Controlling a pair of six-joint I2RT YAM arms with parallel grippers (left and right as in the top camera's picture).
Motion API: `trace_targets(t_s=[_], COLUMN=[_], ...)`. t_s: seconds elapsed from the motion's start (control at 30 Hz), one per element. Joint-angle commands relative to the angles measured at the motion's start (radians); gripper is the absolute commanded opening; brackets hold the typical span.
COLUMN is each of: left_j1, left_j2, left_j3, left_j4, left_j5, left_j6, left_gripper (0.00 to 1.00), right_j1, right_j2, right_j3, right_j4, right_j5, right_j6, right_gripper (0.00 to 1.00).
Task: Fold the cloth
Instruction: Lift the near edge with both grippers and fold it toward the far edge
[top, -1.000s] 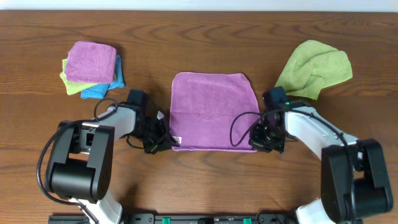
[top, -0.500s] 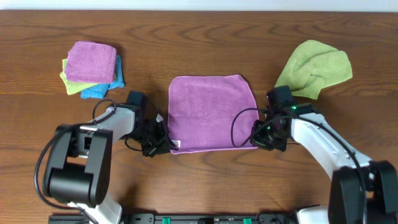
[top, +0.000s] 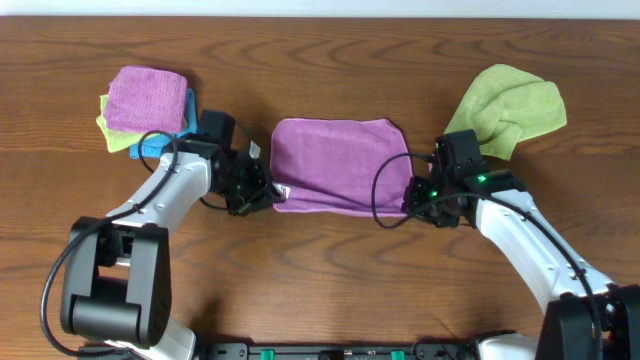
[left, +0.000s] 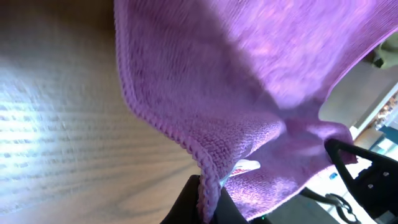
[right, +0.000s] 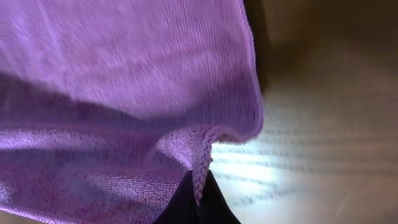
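A brown wood-grain table (top: 320, 270) fills the overhead view, with a pale strip of wall along its far edge. The cloth (top: 338, 160) lies in the middle, stretched between the two pairs of jaws. The left jaws are shut on its near-left corner and the right jaws on its near-right corner. In the left wrist view the hem (left: 186, 146) runs down into the closed jaws, with the white tag (left: 244, 167) just beside them. In the right wrist view the corner hem (right: 200, 167) is pinched the same way, and the fabric hangs above the table with a shadow beneath it.

The fold looks to be under way rather than done. The near edge is off the table at both corners, and from overhead the cloth reads as a short band, its far part flat beyond the jaws. What seems left is to carry the held edge onto the far edge, lay it down square and let go. Whether a second fold is wanted cannot be told.

Outward of the left jaws and beyond them sits a stack: a pinker purple cloth (top: 147, 98) on top of a blue cloth (top: 191, 108) and a green one (top: 112, 138), close to the left arm (top: 170, 195). A crumpled lime-green cloth (top: 508, 108) lies just beyond the right jaws. A black cable (top: 378, 205) loops over the cloth's right side and could drag on it.
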Motion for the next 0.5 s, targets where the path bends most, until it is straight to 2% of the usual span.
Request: trace_targets(t_s=[0.0, 0.47], left_j1=[0.006, 0.006], left_j2=[-0.011, -0.011], left_j3=[0.022, 0.022], left_j4=[0.005, 0.18], left_j5=[-0.046, -0.099], left_j6=[0.01, -0.036], left_gripper=[0.06, 0.06], right_j1=[0.002, 0.002], right_j2=[-0.013, -0.008], right_j3=[0.011, 0.019], right_j4=[0.038, 0.227], right_j5=[0.016, 0.092], right_j6=[0.015, 0.015], right_gripper=[0.01, 0.01])
